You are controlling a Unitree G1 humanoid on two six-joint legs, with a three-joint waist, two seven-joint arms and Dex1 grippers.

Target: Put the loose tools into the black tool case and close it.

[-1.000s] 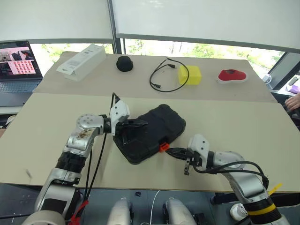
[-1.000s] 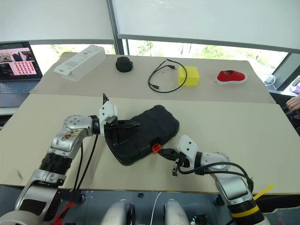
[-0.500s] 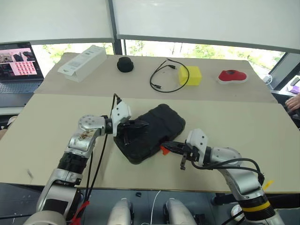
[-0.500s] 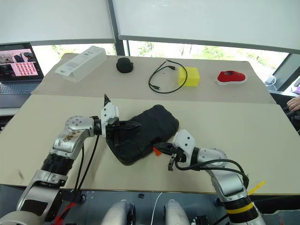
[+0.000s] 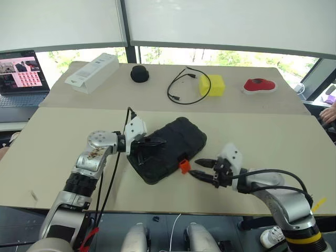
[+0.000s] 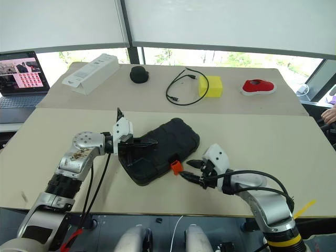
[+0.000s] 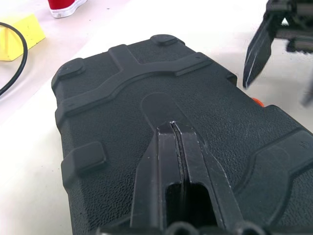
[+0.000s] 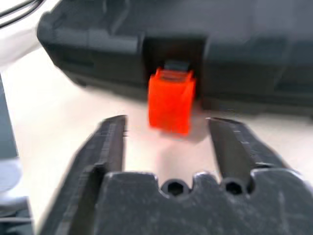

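Note:
The black tool case (image 5: 170, 146) lies closed on the table's middle, its lid down. The orange latch (image 5: 184, 166) sticks out from its front edge. My left gripper (image 5: 157, 140) is shut, fingertips (image 7: 173, 128) resting on the ribbed lid. Just in front of the latch (image 8: 171, 100) my right gripper (image 5: 198, 168) stands open, pointing at it, a finger on either side and neither touching it. The loose tools are out of view.
Along the table's back stand a white long box (image 5: 92, 71), a black round object (image 5: 140, 72), a coiled black cable (image 5: 186, 84), a yellow block (image 5: 212, 84) and a red object (image 5: 259, 85). A laptop (image 5: 21, 76) sits far left. A person's hand (image 5: 329, 113) shows at the right edge.
My right gripper, shut and pressing at the latch before, has rolled, drawn back a little and opened. The left gripper stays on the lid.

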